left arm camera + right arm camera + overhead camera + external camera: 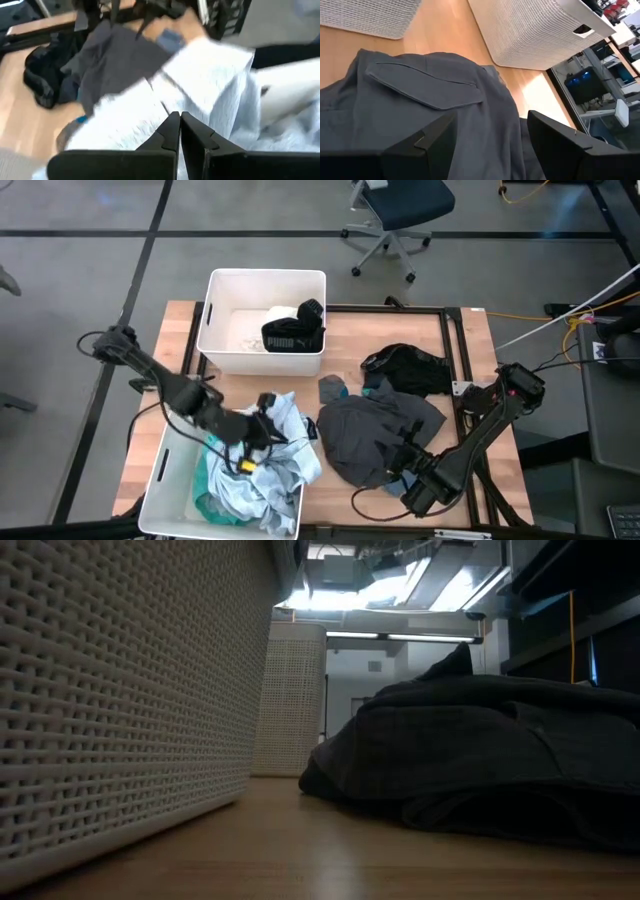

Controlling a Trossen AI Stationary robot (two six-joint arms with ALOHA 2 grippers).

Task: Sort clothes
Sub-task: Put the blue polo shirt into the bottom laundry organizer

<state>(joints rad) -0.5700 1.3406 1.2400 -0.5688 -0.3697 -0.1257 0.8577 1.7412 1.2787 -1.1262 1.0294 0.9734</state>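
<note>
Over near bin [160, 490], left hand [179, 131] clenched on pale shirt [200, 95]; right-wrist cam and high view: right hand [490, 135] released above grey garment [420, 90].

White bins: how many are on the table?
2: one bin at the far left holding the black PUMA garment, one bin at the near left with light clothes spilling over.

The high view looks down at a slant on the whole tabletop [470, 370]. The low view sits at tabletop level, close beside a bin [110, 700], facing the grey garment [480, 760], which both wrist views also see from near.
</note>
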